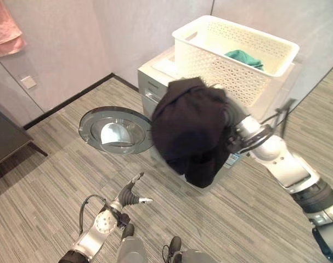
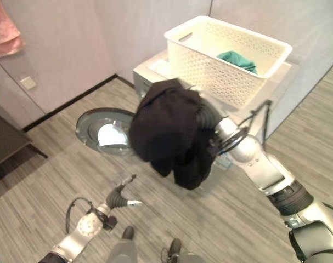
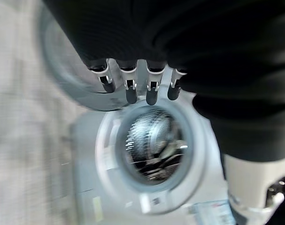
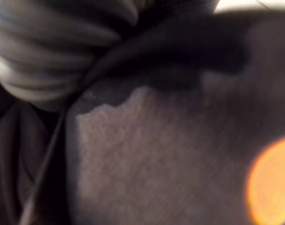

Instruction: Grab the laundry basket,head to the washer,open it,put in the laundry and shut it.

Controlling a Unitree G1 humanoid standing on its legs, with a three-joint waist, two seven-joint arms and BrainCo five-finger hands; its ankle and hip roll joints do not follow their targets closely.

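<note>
The white laundry basket [image 1: 210, 68] stands on top of the white washer [image 1: 150, 82], with a teal cloth [image 1: 243, 57] inside it. The washer's round door [image 1: 114, 130] hangs open to the left, and the steel drum [image 3: 151, 140] shows through the opening. A black garment [image 1: 191, 129] is draped over my right hand, whose ribbed cover [image 4: 43, 51] is up against the cloth; the hand is held in front of the washer. My left hand [image 1: 130, 196] is low, in front of the door, its fingers [image 3: 130, 86] straight and holding nothing.
A pink towel [image 1: 4, 30] hangs on the wall at the upper left. A dark low table [image 1: 4, 137] stands at the left edge. Walls close in behind and beside the washer. Striped grey floor [image 1: 62, 175] lies open before the door.
</note>
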